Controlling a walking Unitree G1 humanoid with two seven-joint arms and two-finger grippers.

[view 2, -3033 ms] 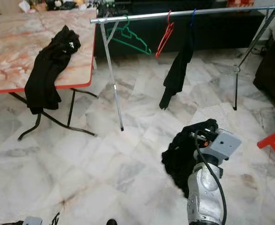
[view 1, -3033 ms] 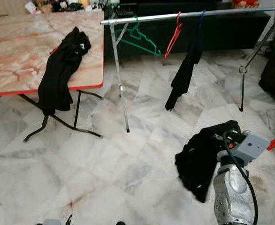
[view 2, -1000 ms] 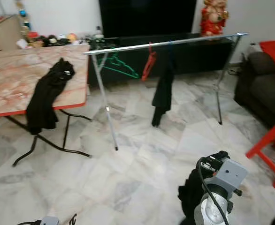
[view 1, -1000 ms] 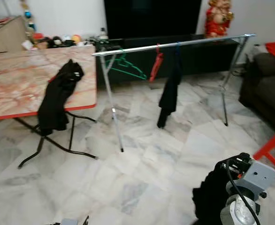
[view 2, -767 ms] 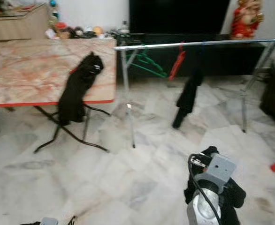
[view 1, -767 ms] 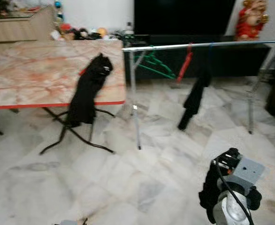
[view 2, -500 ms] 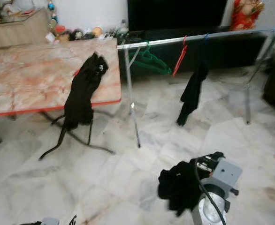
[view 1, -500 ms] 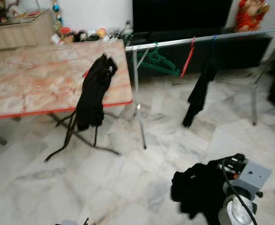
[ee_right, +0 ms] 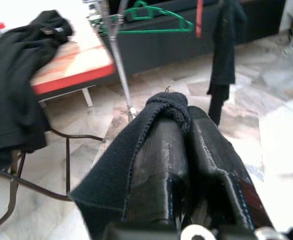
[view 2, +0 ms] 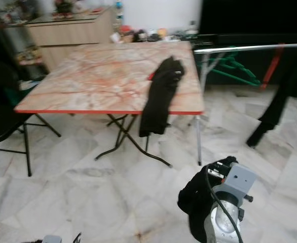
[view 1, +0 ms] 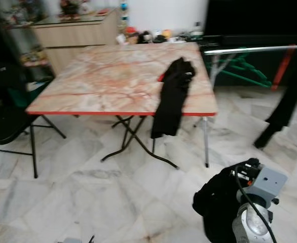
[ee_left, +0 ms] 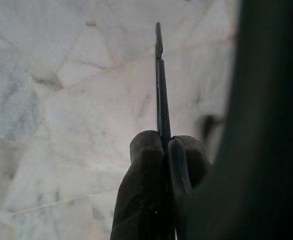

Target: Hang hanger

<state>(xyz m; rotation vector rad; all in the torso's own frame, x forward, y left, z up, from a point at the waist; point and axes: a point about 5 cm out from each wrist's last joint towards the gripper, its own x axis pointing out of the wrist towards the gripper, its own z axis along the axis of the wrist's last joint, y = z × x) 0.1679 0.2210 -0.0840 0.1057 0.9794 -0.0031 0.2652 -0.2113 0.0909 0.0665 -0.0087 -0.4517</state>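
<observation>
My right gripper (ee_right: 184, 112) is shut on a black garment (view 1: 217, 200), held low at the bottom right over the floor; the cloth drapes over both fingers. A silver clothes rail (view 1: 255, 49) stands at the far right, beside the table. On it hang a green hanger (view 1: 245, 68), a red hanger (view 1: 288, 58) and another black garment (view 1: 285, 106). A third black garment (view 1: 171, 96) lies draped over the near right edge of the marble-topped table (view 1: 103, 76). My left gripper (ee_left: 158, 35) hangs shut over the floor, with nothing in it.
The folding table has a red rim and crossed black legs (view 1: 133, 144). A black chair (view 1: 4, 119) stands at the left. A wooden cabinet (view 1: 72, 35) and small clutter line the back wall. Marble floor (view 1: 87, 192) lies open in front of me.
The camera has swung left: the table now sits in the middle and the rail at the right edge. My right gripper still holds the black garment low.
</observation>
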